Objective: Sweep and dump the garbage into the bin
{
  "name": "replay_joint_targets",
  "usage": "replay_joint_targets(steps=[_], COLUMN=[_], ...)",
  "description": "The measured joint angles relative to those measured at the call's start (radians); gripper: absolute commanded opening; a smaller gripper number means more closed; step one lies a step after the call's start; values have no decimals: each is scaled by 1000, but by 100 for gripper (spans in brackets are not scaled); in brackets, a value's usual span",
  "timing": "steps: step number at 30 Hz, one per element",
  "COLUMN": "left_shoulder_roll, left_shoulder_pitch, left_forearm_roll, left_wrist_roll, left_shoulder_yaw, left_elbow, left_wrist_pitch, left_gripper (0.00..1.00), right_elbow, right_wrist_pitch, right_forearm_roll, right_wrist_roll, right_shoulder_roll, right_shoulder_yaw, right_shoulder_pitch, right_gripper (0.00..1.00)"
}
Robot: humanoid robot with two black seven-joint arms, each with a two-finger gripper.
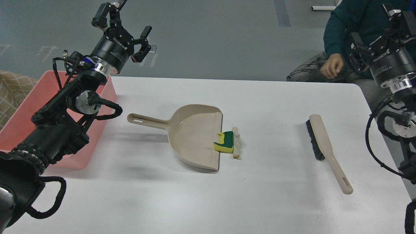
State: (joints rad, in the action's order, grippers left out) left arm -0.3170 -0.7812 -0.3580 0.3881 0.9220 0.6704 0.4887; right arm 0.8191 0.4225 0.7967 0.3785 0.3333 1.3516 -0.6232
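Up beyond the counter's far edge, left claw released and empty, above the bin; right claw also open and empty. Well right of the left claw, sponge and bread slice at the dustpan lip, ready for sweeping; brush untouched.

Left hand raised, fingers spread; right hand high at the frame's edge, fingers also spread.

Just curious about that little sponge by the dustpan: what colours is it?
The sponge is yellow with a dark green top, seen in the head view.
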Motion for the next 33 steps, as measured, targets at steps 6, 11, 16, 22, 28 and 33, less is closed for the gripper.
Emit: replay_joint_targets(steps=[6, 11, 16, 22, 28, 33], left_shoulder_roll=[4, 4, -1, -13, -32, -35], left_shoulder_pitch=[36, 46, 47, 33, 32, 31], left_forearm_roll=[-3, -4, 1, 7, 37, 43], left_wrist_roll=[10, 4, 2, 1, 5, 12], left_shoulder_yaw=[-36, -54, -54, -38, -20, -7], left_elbow=[0, 0, 0, 0, 0, -5], left_wrist_pitch=[0, 0, 0, 0, 0, 0], left_gripper=[98, 98, 98, 98, 98, 98], right_elbow=[0, -1, -2, -7, -12, -17], right_wrist_pitch=[8, 7, 4, -3, -9, -10], right_forearm_roll=[-1, -1, -1, -5, -7, -8], right_wrist_roll=[25, 26, 26, 26, 25, 22], right_shoulder_roll=[0, -7, -19, -23, -26, -28], right_shoulder_yaw=[16, 17, 17, 17, 16, 15], right_shoulder_pitch=[25, 30, 30, 27, 26, 26], right_gripper=[100, 100, 100, 100, 100, 100])
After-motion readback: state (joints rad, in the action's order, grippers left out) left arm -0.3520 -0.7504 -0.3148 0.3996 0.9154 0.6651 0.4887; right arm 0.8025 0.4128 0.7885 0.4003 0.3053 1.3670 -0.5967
